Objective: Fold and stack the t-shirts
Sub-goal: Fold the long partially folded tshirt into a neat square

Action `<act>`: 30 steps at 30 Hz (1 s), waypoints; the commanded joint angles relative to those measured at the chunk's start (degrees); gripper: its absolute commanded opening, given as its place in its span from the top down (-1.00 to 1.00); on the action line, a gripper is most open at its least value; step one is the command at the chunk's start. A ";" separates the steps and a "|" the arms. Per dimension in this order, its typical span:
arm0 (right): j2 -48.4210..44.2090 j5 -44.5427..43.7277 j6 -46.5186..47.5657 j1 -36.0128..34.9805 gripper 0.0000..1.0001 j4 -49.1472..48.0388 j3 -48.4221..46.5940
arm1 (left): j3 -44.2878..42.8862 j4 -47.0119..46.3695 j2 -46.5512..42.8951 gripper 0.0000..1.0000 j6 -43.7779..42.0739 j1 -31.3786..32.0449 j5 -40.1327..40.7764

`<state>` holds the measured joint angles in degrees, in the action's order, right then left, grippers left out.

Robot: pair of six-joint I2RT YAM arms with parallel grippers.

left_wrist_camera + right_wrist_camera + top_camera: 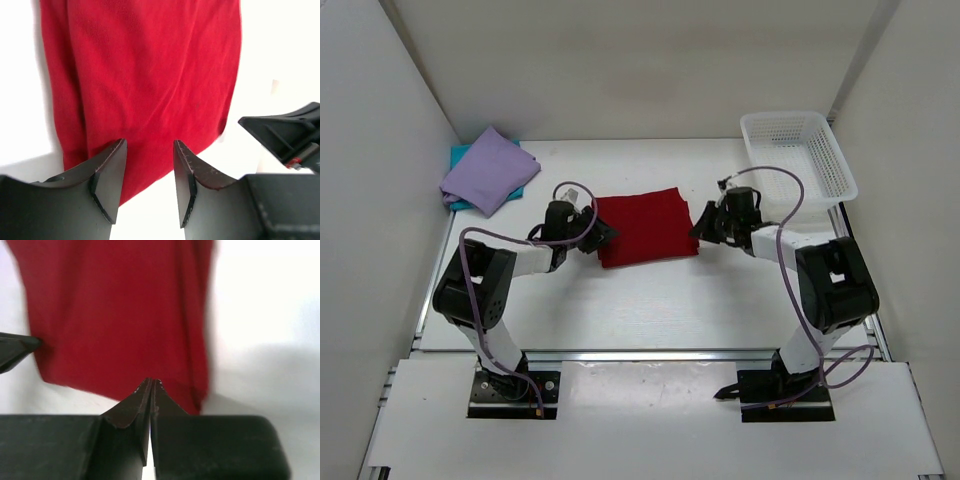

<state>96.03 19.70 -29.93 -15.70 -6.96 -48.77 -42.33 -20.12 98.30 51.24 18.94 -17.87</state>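
cloth – dark red t-shirt (646,227) folded flat, rectangular, fine knit

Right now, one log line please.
dark red t-shirt: folded, centre | left gripper: open, left edge | right gripper: shut, right edge | lavender t-shirt atop teal t-shirt

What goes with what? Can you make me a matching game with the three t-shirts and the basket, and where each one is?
Things:
1. red t-shirt
2. purple t-shirt
3. teal t-shirt
4. white basket

Places:
A. in the far right corner
B. peeking out from under another shirt
C. folded flat between the left gripper and the right gripper
D. lying on top of another shirt, far left

Pairs: 1-C, 2-D, 3-B, 4-A.
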 commanded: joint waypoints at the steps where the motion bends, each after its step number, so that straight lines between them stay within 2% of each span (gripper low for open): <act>1: 3.44 -0.02 2.50 -1.60 1.00 -0.69 -9.90 | -6.25 3.58 -2.16 -0.05 -3.16 -1.27 3.89; 6: 17.84 2.62 4.27 -1.08 1.00 3.88 -26.43 | -14.09 6.05 6.54 -0.05 -4.31 -4.52 3.98; 9: 24.01 2.87 4.54 0.14 0.98 6.95 -31.63 | -18.92 8.60 13.92 -0.03 -4.05 -6.19 2.14; 13: 28.33 4.38 3.48 1.03 1.00 6.17 -32.44 | -19.47 7.47 17.27 -0.06 -2.74 -8.56 0.21; 15: 28.78 5.07 2.96 1.73 0.99 6.00 -32.53 | -18.76 4.05 17.89 -0.10 -0.98 -9.18 -2.08; 18: 27.64 5.96 3.39 1.64 1.00 6.60 -33.22 | -16.48 1.14 15.53 -0.11 1.14 -9.89 -3.49; 19: 27.29 6.22 3.65 1.73 0.99 6.52 -33.58 | -15.86 1.48 13.34 -0.17 1.14 -9.97 -2.97; 21: 24.66 7.19 3.57 1.29 0.85 5.91 -33.32 | -13.94 1.48 9.04 -0.32 -0.43 -10.06 0.80; 23: 22.19 7.54 3.48 0.76 0.55 5.47 -33.05 | -11.47 2.19 5.24 -0.50 -1.84 -10.24 3.96; 27: 14.55 7.20 1.99 -0.12 0.10 1.18 -27.53 | -8.39 8.07 0.58 -0.56 -7.81 -9.63 10.04; 30: 9.02 7.28 0.76 -0.99 -0.04 -1.73 -22.53 | -6.63 10.54 1.89 -0.56 -10.45 -8.31 9.53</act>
<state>111.92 26.98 -28.21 -15.81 -3.31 -74.50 -50.85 -14.04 100.75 45.67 9.28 -11.00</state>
